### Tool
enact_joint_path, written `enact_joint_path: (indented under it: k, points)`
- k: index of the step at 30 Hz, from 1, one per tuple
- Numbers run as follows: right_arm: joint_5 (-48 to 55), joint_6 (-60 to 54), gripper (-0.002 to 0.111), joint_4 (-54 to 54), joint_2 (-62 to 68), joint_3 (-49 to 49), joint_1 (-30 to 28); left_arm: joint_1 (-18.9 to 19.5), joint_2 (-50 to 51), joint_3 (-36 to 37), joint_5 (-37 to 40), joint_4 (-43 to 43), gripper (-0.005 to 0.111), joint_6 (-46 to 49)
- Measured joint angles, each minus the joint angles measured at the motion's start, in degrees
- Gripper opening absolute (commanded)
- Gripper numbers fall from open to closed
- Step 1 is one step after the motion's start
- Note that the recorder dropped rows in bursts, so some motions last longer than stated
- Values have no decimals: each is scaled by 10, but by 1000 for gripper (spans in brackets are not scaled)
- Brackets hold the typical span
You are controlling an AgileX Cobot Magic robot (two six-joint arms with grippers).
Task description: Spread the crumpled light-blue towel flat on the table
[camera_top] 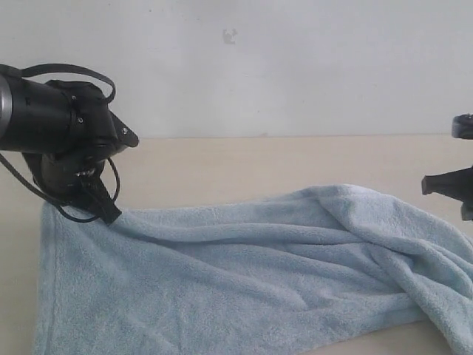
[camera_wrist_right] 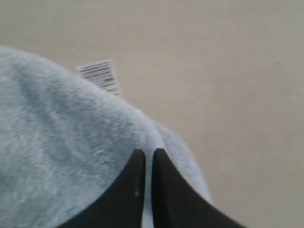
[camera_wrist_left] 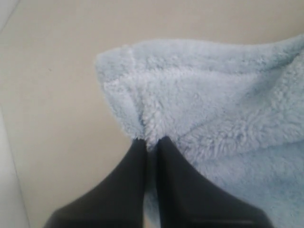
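The light-blue towel [camera_top: 259,274] lies stretched across the table [camera_top: 222,166], with long diagonal folds and a bunched ridge on its right half. My left gripper [camera_top: 111,214] is shut on the towel's far left corner, and fluffy pile [camera_wrist_left: 213,95] bulges over its tips [camera_wrist_left: 151,141]. My right gripper [camera_wrist_right: 145,152] is closing on a rounded edge of the towel [camera_wrist_right: 57,142], close to the white printed tag [camera_wrist_right: 99,76]. In the exterior view only a black part of the right arm [camera_top: 452,181] shows, at the right border above the towel.
A white-grey wall [camera_top: 259,59] rises behind the table's far edge. Loose black cables [camera_top: 66,70] loop around the left arm. Bare beige table [camera_wrist_right: 228,71] lies beyond the towel's far side, and the towel's near edge runs out of the picture.
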Motion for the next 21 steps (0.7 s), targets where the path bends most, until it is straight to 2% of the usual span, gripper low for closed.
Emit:
enact_joint_path:
  k: [4,7,18,21]
  points:
    - [-3,-162,1,159,0,0,4,0,0,0,4,-5,4,7]
    - [-1,-205,1,205,0,0,5,0,0,0,11,6,4,8]
    - [2,-223,1,237,0,0,5,40,0,0,-3,46,5,-13]
    - [7,-223,1,237,0,0,5,56,0,0,-23,25,14,-13]
